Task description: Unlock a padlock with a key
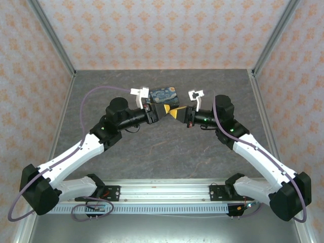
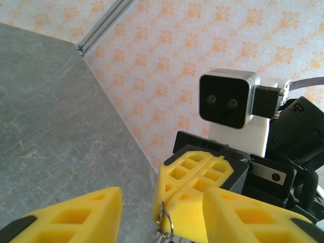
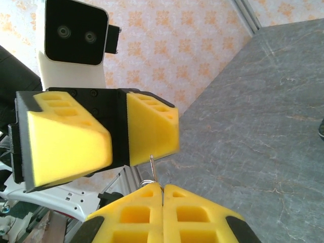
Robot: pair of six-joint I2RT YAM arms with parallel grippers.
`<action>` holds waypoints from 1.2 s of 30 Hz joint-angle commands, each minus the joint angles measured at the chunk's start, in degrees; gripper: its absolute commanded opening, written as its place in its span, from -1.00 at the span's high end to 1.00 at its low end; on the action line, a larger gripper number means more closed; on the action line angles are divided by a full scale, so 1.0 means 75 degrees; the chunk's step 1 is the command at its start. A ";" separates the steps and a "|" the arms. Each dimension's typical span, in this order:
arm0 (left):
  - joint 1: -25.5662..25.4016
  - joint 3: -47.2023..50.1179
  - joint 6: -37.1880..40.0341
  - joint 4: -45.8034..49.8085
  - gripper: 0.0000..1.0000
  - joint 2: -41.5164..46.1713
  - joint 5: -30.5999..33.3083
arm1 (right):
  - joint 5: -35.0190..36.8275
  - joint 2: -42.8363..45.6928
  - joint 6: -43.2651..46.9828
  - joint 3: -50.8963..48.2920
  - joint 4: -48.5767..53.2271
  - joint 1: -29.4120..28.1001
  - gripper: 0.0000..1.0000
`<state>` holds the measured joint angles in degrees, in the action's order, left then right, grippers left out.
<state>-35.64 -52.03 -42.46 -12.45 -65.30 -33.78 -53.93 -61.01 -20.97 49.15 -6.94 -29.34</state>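
The key [image 3: 152, 167] lies mostly buried between the pads of the right claw [image 3: 162, 188], while the tin's [image 1: 163, 94] near side hides behind the left claw [image 1: 165, 110]

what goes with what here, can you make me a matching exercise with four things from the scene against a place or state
1 left tool
2 right tool
3 metal ring
4 painted tin

a gripped at a tool's tip
b open, fingers apart
c lying beyond both tools
d shut, fingers together

Pairs: 1-b, 2-d, 3-a, 4-c
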 commanded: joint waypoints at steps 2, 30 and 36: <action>-0.0074 -0.0176 0.0129 -0.0210 0.20 -0.0081 -0.0113 | -0.0122 0.0037 0.0146 0.0246 -0.0061 -0.0036 1.00; -0.0182 -0.0323 0.0648 0.0371 1.00 0.0001 0.0383 | 0.0524 0.0394 0.0730 0.0405 0.1015 -0.0037 0.40; -0.0217 -0.0484 0.1436 0.1512 1.00 0.0205 0.0935 | 0.1428 0.1004 0.1258 0.0440 0.1657 -0.0043 0.00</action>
<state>-36.77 -52.97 -35.92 -5.56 -65.41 -29.43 -46.78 -55.64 -14.79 50.06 3.46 -29.45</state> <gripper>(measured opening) 0.061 0.483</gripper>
